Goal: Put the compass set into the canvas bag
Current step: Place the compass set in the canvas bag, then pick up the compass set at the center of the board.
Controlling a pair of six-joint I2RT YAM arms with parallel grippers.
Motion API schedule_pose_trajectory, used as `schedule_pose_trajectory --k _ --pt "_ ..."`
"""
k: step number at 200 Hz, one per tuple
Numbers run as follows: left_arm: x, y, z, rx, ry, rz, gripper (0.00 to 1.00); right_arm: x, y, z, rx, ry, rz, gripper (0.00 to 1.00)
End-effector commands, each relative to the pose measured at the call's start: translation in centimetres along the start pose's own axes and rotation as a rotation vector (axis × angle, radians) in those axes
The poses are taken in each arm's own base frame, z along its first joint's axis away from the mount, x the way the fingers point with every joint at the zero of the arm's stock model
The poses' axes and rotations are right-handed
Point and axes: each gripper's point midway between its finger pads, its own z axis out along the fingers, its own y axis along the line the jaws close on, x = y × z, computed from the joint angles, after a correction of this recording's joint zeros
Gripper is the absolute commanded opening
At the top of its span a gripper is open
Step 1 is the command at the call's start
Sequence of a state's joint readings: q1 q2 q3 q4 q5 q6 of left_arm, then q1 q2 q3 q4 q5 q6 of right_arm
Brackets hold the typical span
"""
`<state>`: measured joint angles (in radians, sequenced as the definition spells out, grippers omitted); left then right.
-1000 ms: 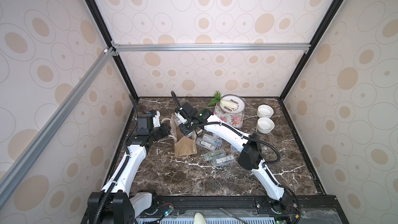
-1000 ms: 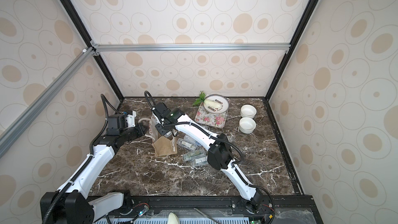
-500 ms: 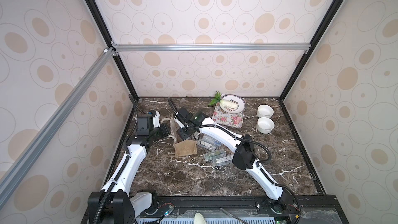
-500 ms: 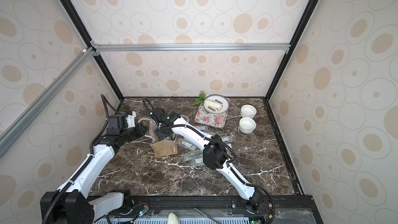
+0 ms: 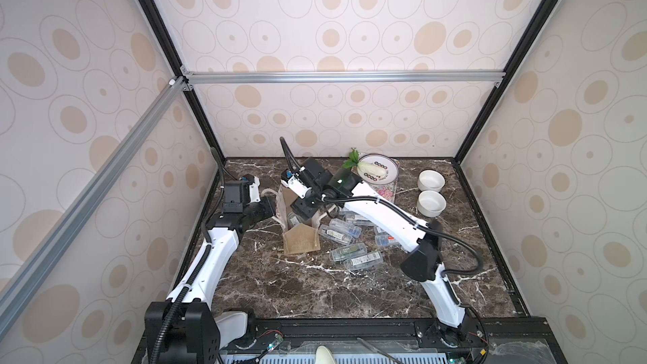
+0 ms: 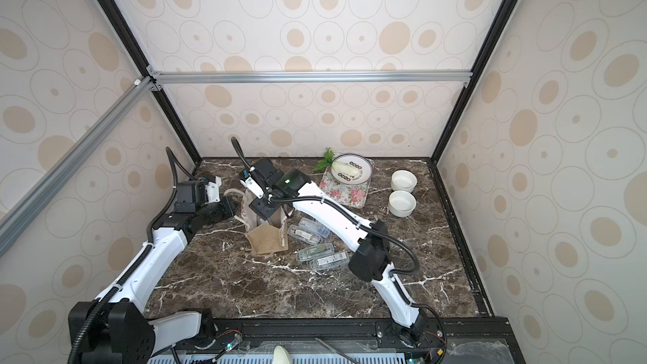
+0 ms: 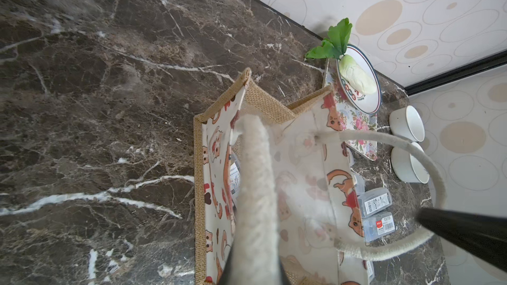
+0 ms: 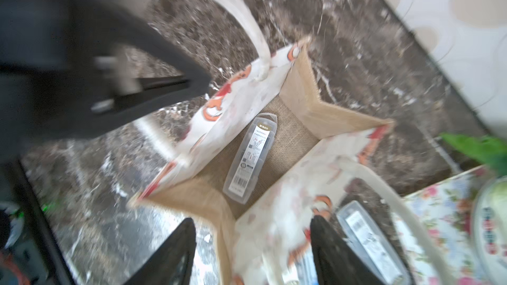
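- One compass set, a long clear plastic case with a printed label and a barcode, lies flat on the burlap floor inside the canvas bag. It is below the right gripper's fingertips and apart from them.
- The canvas bag stands upright with its mouth open. It has tan burlap ends and white side panels printed with reddish-orange cartoon cats.
- The right gripper hangs over the bag's mouth. Its two black fingers are spread well apart with nothing between them. This wrist view is blurred, so I cannot tell whether they brush the cloth.
- The left gripper is clenched on a white rope handle, which runs from between its fingers to the nearer side panel.
- The second handle loops free just beside those fingers.
- Several more clear cases lie on the dark marble table, beside the bag on the side away from the left fingers.
- Farther out, well apart from both sets of fingers, a floral mat bears a plate holding a pale cabbage.
- Two white bowls sit near the mat.
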<state>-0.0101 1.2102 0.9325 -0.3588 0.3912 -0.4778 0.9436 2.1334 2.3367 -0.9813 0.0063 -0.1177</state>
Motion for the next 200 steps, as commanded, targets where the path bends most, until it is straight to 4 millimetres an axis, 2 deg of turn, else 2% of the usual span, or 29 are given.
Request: schedule_pose_trajectory --k 1,12,17,22,46,71,89,111,155,169,200 --pt "-1.9 -0.6 -0.9 0.002 -0.033 0.033 0.21 2.5 0.7 -3.6 -0.021 0.047 -0.203 0.70" --pt "-2.2 -1.1 -1.1 0.020 -0.039 0.037 0.32 4.5 0.4 -4.6 -0.018 0.097 -0.236 0.70" --pt "-2.4 -1.2 -1.2 0.023 -0.042 0.039 0.40 5.5 0.1 -5.2 -0.014 0.118 -0.236 0.70" --pt "-2.5 -1.3 -1.3 0.026 -0.045 0.042 0.43 6.4 -0.2 -5.7 -0.019 0.129 -0.230 0.70" --pt "-3.9 -2.2 -2.6 0.028 -0.084 0.075 0.51 11.0 -1.7 -7.7 -0.042 0.177 -0.156 0.72" --pt "-5.8 -3.0 -4.7 0.018 -0.142 0.099 0.59 16.6 -3.0 -8.7 0.001 0.242 -0.170 0.73" --pt "-7.0 -3.7 -5.8 0.033 -0.182 0.095 0.63 20.8 -2.4 -8.6 -0.059 0.289 -0.210 0.73" --pt "-7.6 -4.0 -6.6 0.046 -0.207 0.081 0.67 24.6 -2.6 -7.3 -0.062 0.338 -0.231 0.72" --pt "-7.5 -3.9 -6.6 0.090 -0.223 0.002 0.68 29.5 -1.8 -3.0 -0.130 0.470 -0.240 0.69" --pt "-7.4 -3.8 -6.6 0.097 -0.226 -0.011 0.68 30.2 -1.9 -1.5 -0.140 0.500 -0.250 0.69" --pt "-6.8 -3.3 -6.3 0.083 -0.208 -0.012 0.69 30.1 -1.4 0.8 -0.196 0.491 -0.268 0.69"
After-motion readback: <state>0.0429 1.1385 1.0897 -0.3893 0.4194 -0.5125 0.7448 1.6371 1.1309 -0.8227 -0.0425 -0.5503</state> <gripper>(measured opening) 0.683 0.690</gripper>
